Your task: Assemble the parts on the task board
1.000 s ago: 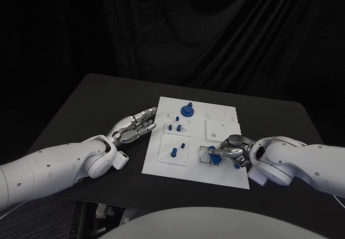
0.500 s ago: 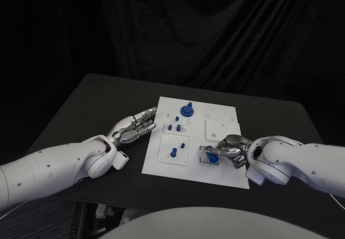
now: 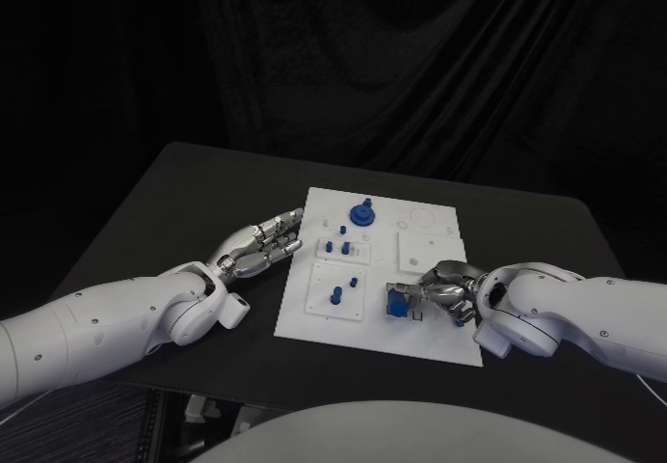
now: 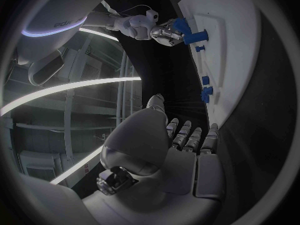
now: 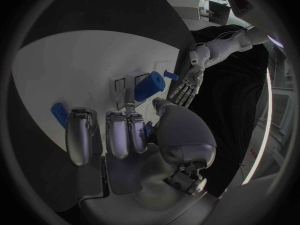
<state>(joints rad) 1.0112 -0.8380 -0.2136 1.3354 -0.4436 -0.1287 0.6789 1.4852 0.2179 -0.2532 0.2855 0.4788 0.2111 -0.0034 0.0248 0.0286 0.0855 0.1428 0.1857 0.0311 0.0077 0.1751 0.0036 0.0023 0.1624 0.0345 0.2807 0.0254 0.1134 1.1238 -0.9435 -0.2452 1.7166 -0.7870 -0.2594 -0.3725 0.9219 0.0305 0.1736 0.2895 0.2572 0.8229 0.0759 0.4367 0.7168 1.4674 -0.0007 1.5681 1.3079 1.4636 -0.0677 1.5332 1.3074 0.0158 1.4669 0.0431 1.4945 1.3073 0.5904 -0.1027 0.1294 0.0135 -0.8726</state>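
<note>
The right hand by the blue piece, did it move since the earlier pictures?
A little. The right hand crept leftward over the task board, keeping its fingers on the blue part at the board's near right. The left hand stayed open beside the board, and the other blue parts stayed put.
</note>
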